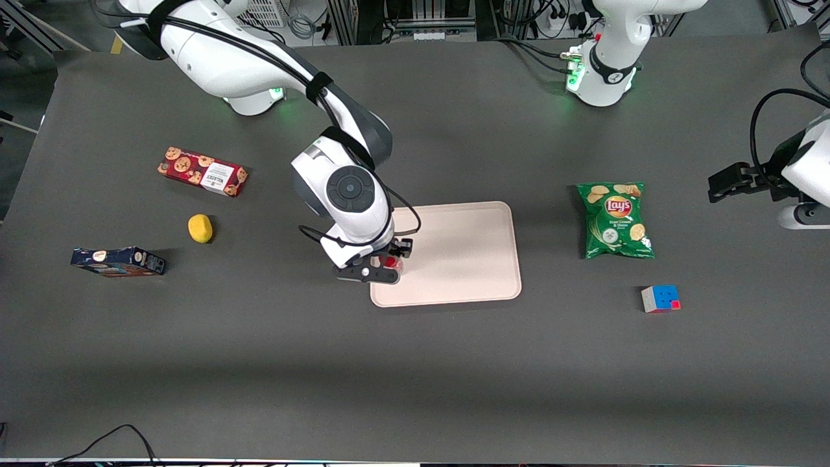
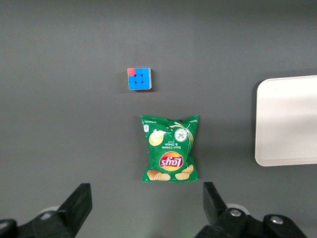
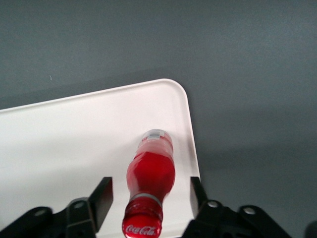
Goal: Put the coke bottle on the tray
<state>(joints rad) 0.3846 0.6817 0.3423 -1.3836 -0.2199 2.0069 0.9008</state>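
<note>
While the gripper hung over the tray, its spread fingers flanked the upright coke bottle without touching.

glossy plastic coke bottle, matt tray

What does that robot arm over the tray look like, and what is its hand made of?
The working arm has glossy white shells with dark grey joints, a round grey cap at the wrist, and black cables strapped along it. A green light glows at its base. Its gripper over the tray is black, with two flat black jaws.
</note>
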